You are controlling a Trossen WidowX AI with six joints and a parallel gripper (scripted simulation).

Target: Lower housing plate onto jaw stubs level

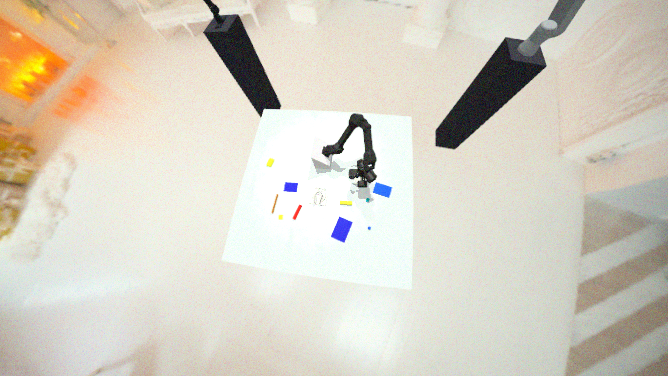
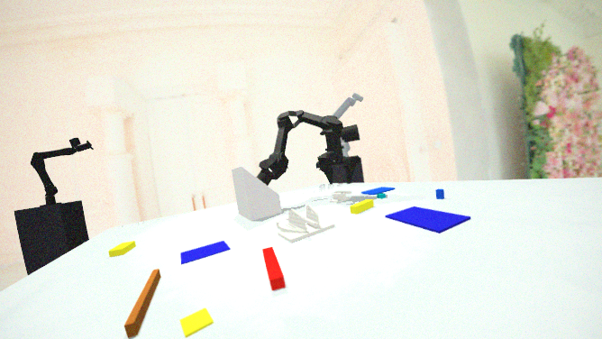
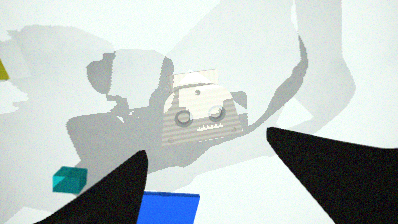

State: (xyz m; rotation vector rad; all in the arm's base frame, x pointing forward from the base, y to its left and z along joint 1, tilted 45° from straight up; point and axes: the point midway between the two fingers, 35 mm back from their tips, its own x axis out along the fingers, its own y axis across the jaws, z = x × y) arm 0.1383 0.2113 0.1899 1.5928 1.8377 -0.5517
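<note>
- Room: pale floor [image 1: 165,210], peach wall [image 2: 189,68], pink flowers [image 2: 568,113] on the far right, an orange glow [image 1: 30,70] far left.
- Table [image 1: 250,245] [image 2: 351,288]: white, bright, crossed by grey shadows around the plate.
- Two black pedestals stand past the table, left [image 1: 242,65] [image 2: 41,234] and right [image 1: 490,95] [image 2: 356,169], each carrying another arm.
- Arm [image 1: 370,140] [image 2: 281,135]: black, arched over the far side.
- Gripper [image 1: 361,180] [image 2: 335,170] [image 3: 208,144]: fingers spread wide, nothing between them, above the table.
- Wedge [image 1: 321,164] [image 2: 257,196]: grey, upright, far left of the base.
- Base [image 1: 319,197] [image 2: 308,232]: mid-table, two jaws rising from it, uncovered.
- Plate [image 2: 343,196] [image 3: 202,102]: pale, two round holes, lying on the table right of the base, farther back.
- Red bar [image 1: 297,212] [image 2: 273,269]: near side.
- Teal block [image 1: 368,200] [image 2: 382,196] [image 3: 70,180]: near the plate.
</note>
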